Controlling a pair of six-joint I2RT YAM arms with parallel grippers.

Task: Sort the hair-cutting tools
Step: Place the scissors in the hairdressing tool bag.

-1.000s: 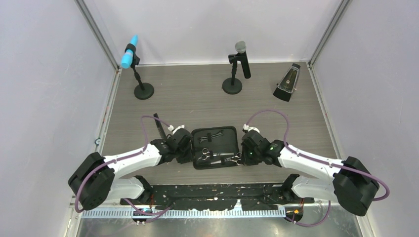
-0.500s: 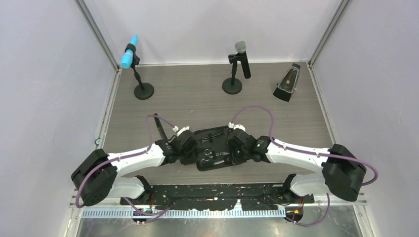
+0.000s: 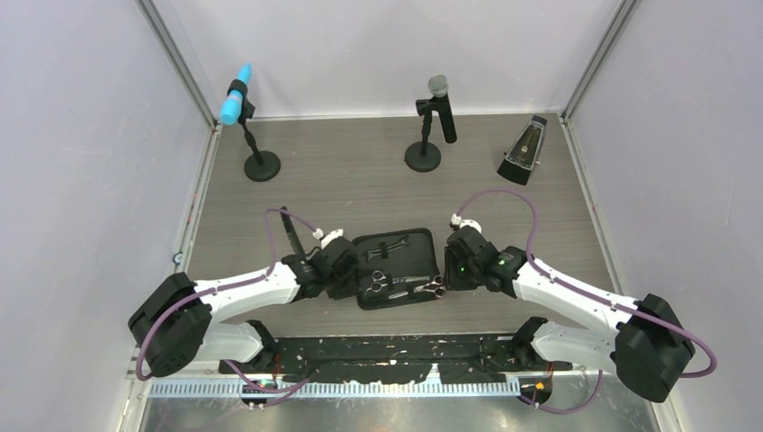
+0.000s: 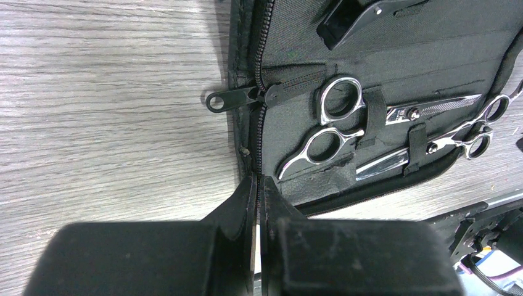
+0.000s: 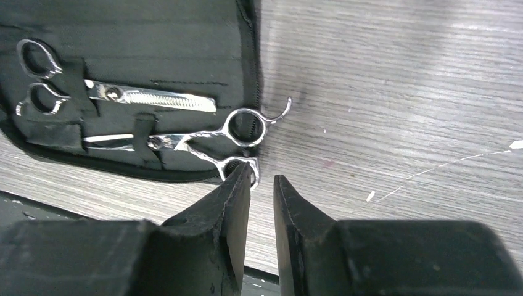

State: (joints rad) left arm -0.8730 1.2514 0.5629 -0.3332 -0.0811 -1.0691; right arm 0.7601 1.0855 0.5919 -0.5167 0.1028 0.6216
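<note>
The black zip case (image 3: pixel 396 261) lies open between my grippers. One silver scissors (image 4: pixel 333 126) sits strapped inside it and also shows in the right wrist view (image 5: pixel 117 94). The second scissors (image 5: pixel 203 139) lies in the lower slot, with its finger rings over the case's right edge (image 3: pixel 432 288). My left gripper (image 4: pixel 257 179) is shut on the case's left zipper edge. My right gripper (image 5: pixel 262 179) is slightly open and empty; its left fingertip touches the second scissors' lower ring. A flat black comb (image 3: pixel 290 229) lies on the table left of the case. A black tool (image 4: pixel 354 18) sits in the case's upper part.
Two microphones on round bases stand at the back, one with a blue head (image 3: pixel 238 108) and one with a grey head (image 3: pixel 436 108). A dark metronome (image 3: pixel 525 151) stands at the back right. The grey walls close in the table on three sides.
My right gripper reached left over the case half a second ago and has pulled back to its right edge. The left gripper has stayed on the case's left edge.
</note>
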